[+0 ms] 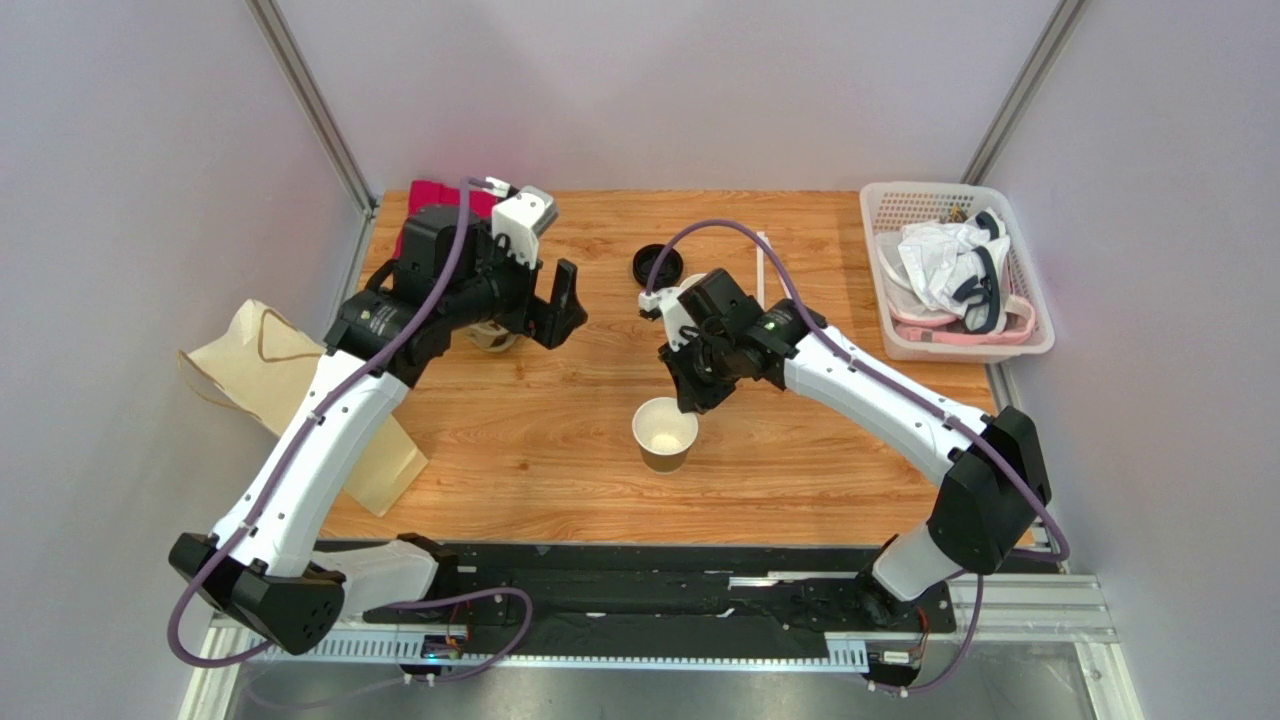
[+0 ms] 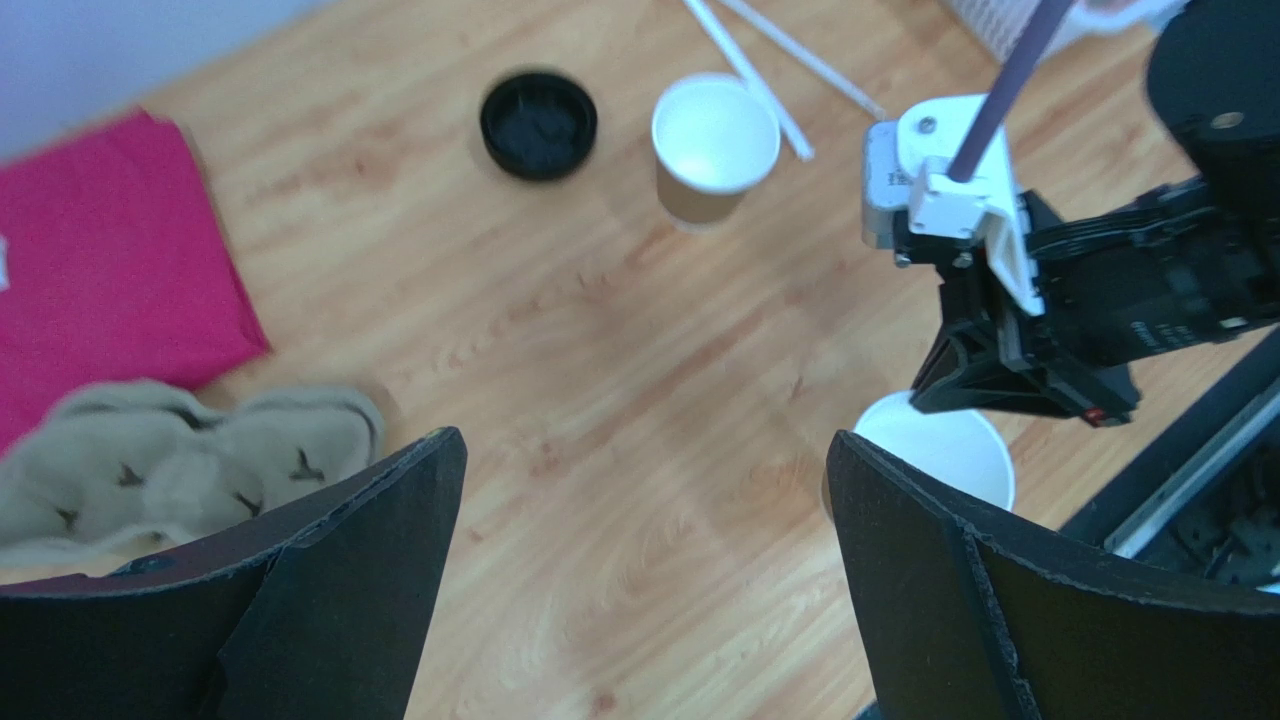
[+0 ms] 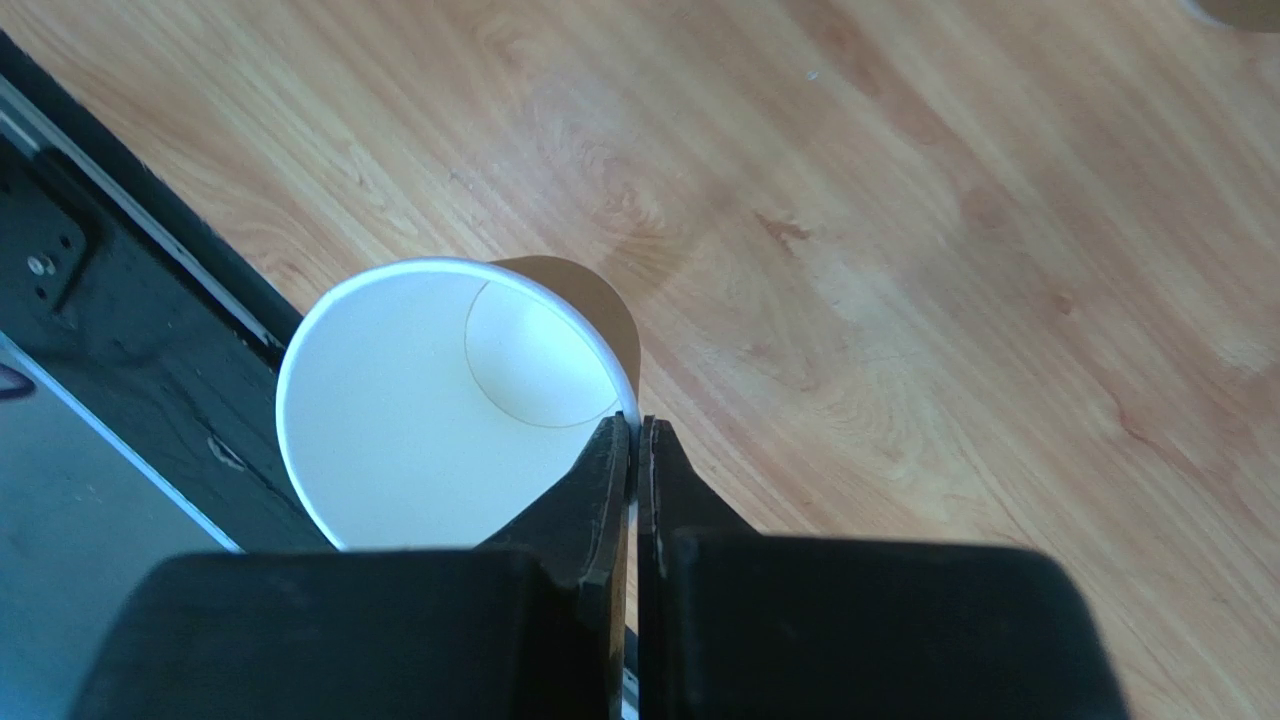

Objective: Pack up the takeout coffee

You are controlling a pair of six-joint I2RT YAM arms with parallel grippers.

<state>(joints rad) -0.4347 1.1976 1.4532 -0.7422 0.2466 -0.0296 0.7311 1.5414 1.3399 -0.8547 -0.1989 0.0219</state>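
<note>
The right gripper pinches the thin rim of the open cup near the front edge of the table, so a pull may tip or squash it; the left gripper is spread wide, holding nothing; the black lid lies loose at the back, on no cup.

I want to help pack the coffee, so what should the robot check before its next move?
1. Right jaws pinching the rim of the near open paper cup: ok.
2. Left jaws wide open, holding nothing: ok.
3. Lid on that cup: not ok; the black lid lies loose on the table.
4. Second open cup upright beside the lid: ok.
5. Paper bag open and ready: cannot tell.
</note>
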